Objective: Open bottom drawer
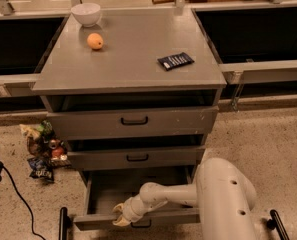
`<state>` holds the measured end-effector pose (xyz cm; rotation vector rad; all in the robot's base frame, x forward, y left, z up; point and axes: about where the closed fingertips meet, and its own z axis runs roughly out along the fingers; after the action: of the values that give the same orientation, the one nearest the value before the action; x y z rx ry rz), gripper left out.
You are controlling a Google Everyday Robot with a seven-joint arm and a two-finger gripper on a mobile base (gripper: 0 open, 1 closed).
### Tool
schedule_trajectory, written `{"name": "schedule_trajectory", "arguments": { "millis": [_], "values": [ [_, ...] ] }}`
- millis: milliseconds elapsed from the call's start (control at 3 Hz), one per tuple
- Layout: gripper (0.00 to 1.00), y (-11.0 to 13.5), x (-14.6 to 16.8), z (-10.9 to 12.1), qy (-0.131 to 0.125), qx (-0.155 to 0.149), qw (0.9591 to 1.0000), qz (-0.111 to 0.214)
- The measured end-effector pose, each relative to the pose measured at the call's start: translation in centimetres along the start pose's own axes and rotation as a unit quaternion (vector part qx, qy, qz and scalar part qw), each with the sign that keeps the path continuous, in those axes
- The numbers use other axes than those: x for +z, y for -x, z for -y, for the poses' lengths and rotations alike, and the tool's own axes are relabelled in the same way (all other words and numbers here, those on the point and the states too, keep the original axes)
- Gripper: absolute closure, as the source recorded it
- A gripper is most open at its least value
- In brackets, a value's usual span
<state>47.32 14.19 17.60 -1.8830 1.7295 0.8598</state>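
Note:
The grey cabinet has three drawers. The bottom drawer [108,194] stands pulled out toward me, its inside showing and its front edge [153,218] low in the view. Its small black handle [140,225] shows just under my gripper. My gripper [121,216] sits at the drawer's front edge, left of centre, at the end of the white arm [173,196] that reaches in from the right. The top drawer [133,121] and the middle drawer [135,158] are partly open.
On the cabinet top lie a white bowl [86,13], an orange [95,41] and a dark packet [175,61]. A pile of snack bags [43,149] lies on the floor left of the cabinet, with a black cable [18,199] nearby. Black base posts [64,223] flank the drawer.

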Motion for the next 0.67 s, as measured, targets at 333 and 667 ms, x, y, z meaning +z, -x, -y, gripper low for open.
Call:
{"name": "schedule_trajectory", "arguments": {
  "millis": [333,667],
  "values": [
    [0.34,0.0,0.0,0.0,0.0,0.0,1.0,0.0],
    [0.11,0.39,-0.3,-0.43,0.007,-0.012,0.9998,0.013]
  ]
}}
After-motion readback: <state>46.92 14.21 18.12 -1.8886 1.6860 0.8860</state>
